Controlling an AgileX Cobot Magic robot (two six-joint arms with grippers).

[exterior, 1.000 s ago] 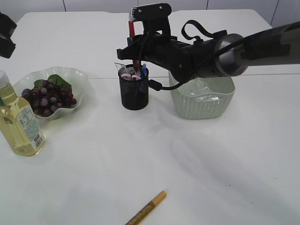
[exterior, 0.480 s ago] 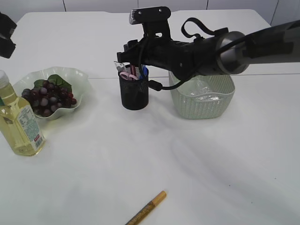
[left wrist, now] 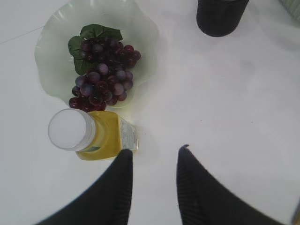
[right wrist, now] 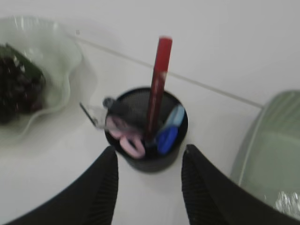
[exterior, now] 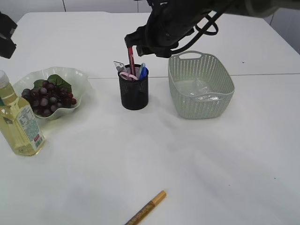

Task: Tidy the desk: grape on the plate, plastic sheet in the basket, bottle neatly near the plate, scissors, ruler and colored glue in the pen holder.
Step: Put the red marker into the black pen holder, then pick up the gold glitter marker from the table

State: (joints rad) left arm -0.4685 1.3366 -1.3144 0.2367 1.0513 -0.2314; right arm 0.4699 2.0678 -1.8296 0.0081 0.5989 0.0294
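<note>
The black mesh pen holder (exterior: 133,93) (right wrist: 146,159) holds pink-handled scissors (right wrist: 127,140), a clear ruler (right wrist: 92,114), a blue glue (right wrist: 167,133) and a red glue (exterior: 131,58) (right wrist: 157,89) standing upright. My right gripper (right wrist: 149,157) is open and empty above the holder; in the exterior view its arm (exterior: 168,26) is raised behind the holder. A yellow glue (exterior: 146,207) lies on the table at the front. Grapes (exterior: 47,97) (left wrist: 103,77) lie on the wavy plate (exterior: 77,77). The bottle (exterior: 18,123) (left wrist: 89,136) stands beside the plate. My left gripper (left wrist: 153,152) is open, above the table by the bottle.
The green basket (exterior: 204,101) stands right of the pen holder with the clear plastic sheet (exterior: 201,89) inside; it also shows at the right edge of the right wrist view (right wrist: 276,154). The left arm (exterior: 5,30) sits at the far left edge.
My right gripper has let go of the red glue, which now stands in the pen holder, and the arm has moved a little to the side. The left arm has not moved.
</note>
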